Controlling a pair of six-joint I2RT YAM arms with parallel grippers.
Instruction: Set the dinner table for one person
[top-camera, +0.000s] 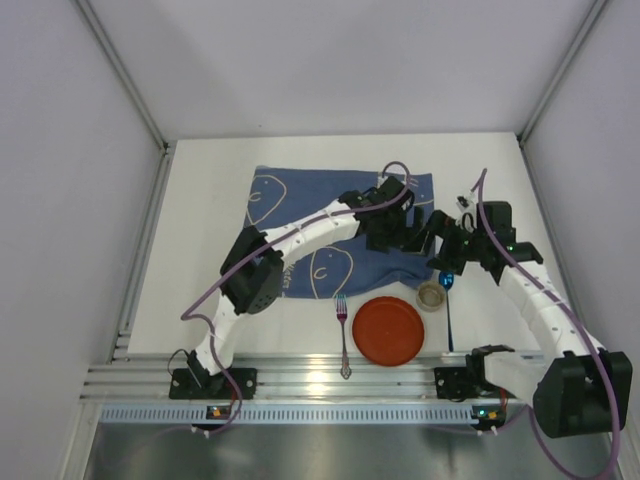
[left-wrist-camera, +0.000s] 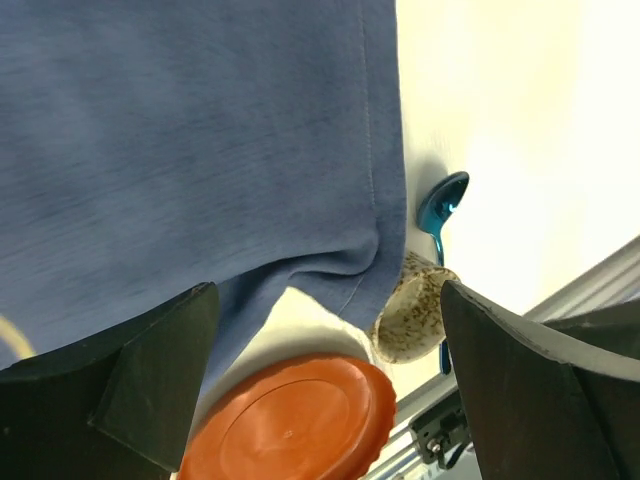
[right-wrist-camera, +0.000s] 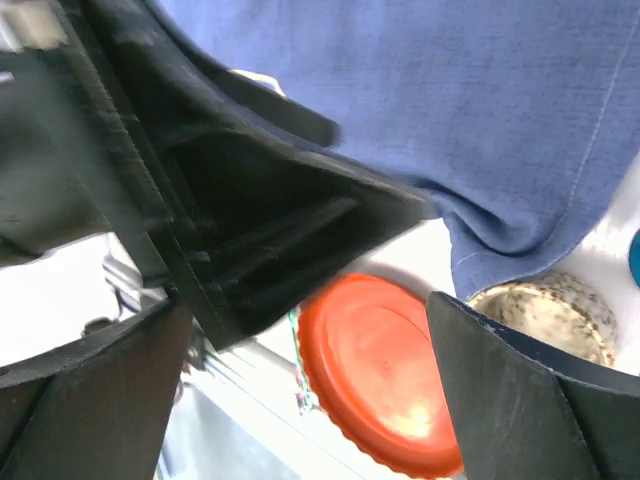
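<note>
The left end effector (left-wrist-camera: 328, 300) and right end effector (right-wrist-camera: 310, 325) both stand apart, empty. Best pinch the blue fabric cloth (left-wrist-camera: 200, 130) at its rumpled edge, clear of the speckled ceramic cup (left-wrist-camera: 410, 320).

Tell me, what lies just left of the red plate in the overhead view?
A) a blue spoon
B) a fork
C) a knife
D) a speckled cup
B: the fork lies left of the red plate, while the speckled cup and blue spoon sit on its right.
</note>
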